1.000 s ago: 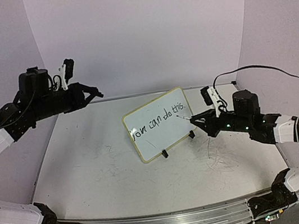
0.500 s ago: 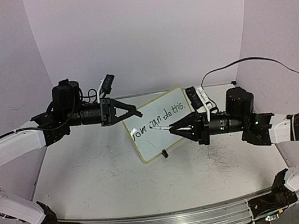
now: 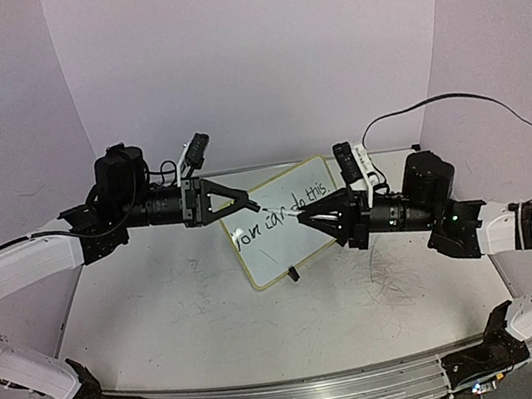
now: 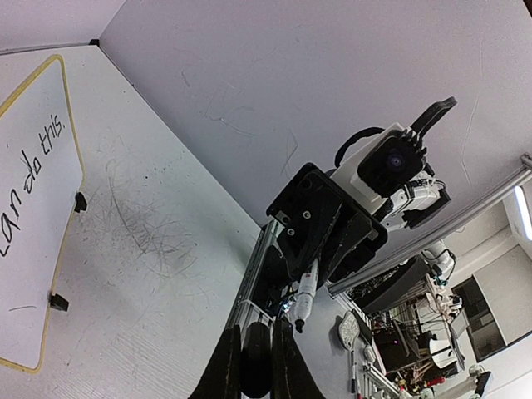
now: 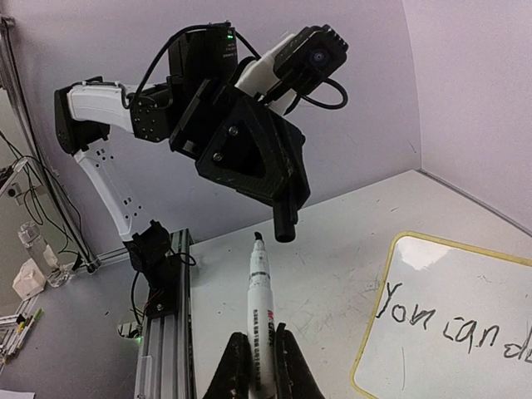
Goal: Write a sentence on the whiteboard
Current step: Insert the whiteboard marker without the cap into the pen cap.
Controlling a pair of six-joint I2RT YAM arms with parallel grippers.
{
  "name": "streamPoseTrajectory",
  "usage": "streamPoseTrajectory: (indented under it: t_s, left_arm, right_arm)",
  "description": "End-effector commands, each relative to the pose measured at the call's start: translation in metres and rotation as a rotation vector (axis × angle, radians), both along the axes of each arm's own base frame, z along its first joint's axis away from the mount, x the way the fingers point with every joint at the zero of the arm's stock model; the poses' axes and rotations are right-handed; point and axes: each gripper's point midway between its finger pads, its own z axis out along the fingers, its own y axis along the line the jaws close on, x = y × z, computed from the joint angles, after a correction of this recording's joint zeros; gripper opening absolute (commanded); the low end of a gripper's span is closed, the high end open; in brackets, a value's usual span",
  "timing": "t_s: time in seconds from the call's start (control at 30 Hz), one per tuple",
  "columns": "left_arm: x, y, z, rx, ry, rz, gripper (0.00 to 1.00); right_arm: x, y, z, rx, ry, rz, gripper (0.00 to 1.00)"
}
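The right claw (image 3: pixel 306 219) grips a white marker pen (image 5: pixel 260 287). Its tip points straight at the small black cap (image 5: pixel 285 223) pinched in the left claw (image 3: pixel 250 205).

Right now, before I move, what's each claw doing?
Left claw: closed, holding the cap.
Right claw: closed, holding the marker.

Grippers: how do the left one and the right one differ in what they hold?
The left gripper pinches a short black cap; the right gripper pinches a long white marker. The left gripper reaches in from the left, the right gripper from the right. The marker's bare tip points towards the cap, not touching it. Both are shut and face each other near the whiteboard.
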Motion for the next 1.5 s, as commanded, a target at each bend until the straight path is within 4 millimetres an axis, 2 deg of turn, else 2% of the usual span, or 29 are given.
streamPoseTrajectory:
  t_s: [0.0,0.17,0.47,0.67,1.07,1.33,1.47]
  left_arm:
    - [-0.009,0.0,0.021,-0.054,-0.041,-0.023,0.0]
    - [-0.01,-0.001,0.024,-0.058,-0.044,-0.023,0.0]
    - [-0.011,-0.003,0.028,-0.065,-0.052,-0.021,0.0]
    - [-0.006,0.003,0.035,-0.075,-0.072,0.034,0.0]
    - [-0.006,0.001,0.034,-0.072,-0.064,0.03,0.0]
    - [-0.006,0.002,0.035,-0.074,-0.066,0.03,0.0]
    - [-0.005,0.004,0.036,-0.076,-0.072,0.053,0.0]
  right_arm:
    - [0.007,0.002,0.019,0.054,-0.03,-0.03,0.0]
    - [0.013,0.002,0.015,0.049,-0.013,-0.06,0.0]
    - [0.013,0.004,0.014,0.049,-0.012,-0.053,0.0]
    - [0.012,-0.003,0.012,0.05,-0.014,-0.079,0.0]
    - [0.008,0.0,0.018,0.084,-0.014,-0.046,0.0]
    - [0.01,0.007,0.014,0.083,-0.004,-0.032,0.0]
    - [0.013,0.002,0.013,0.085,-0.003,-0.073,0.0]
